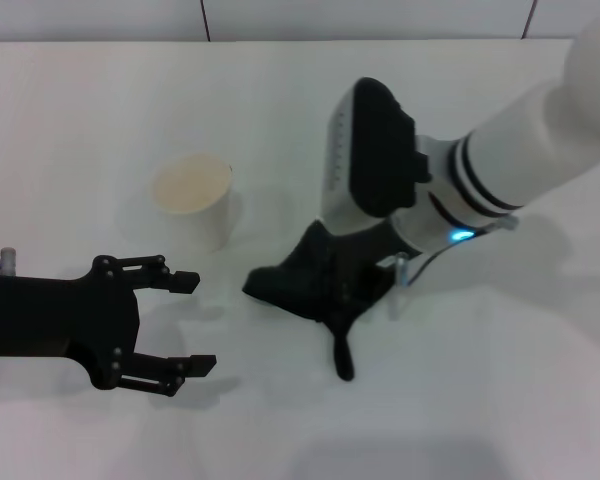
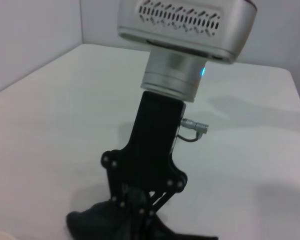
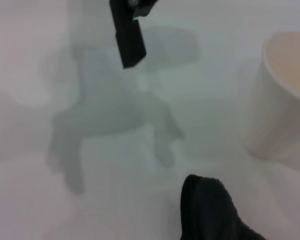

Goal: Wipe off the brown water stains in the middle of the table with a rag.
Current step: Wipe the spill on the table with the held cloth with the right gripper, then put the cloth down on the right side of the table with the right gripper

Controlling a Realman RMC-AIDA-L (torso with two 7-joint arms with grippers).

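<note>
A black rag (image 1: pixel 298 282) lies bunched on the white table (image 1: pixel 500 400) near its middle, with a thin tail trailing toward me. My right gripper (image 1: pixel 332 285) reaches down from the right and is shut on the rag, pressing it to the tabletop; the left wrist view shows its fingers (image 2: pixel 140 212) buried in the rag (image 2: pixel 97 224). The rag's edge also shows in the right wrist view (image 3: pixel 210 212). The brown water stain is not visible in any view. My left gripper (image 1: pixel 196 322) is open and empty, raised above the table to the left of the rag.
A cream-white paper cup (image 1: pixel 192 197) stands upright just behind the left gripper and left of the rag; it also shows in the right wrist view (image 3: pixel 285 100). The table's far edge meets a tiled wall (image 1: pixel 280 18).
</note>
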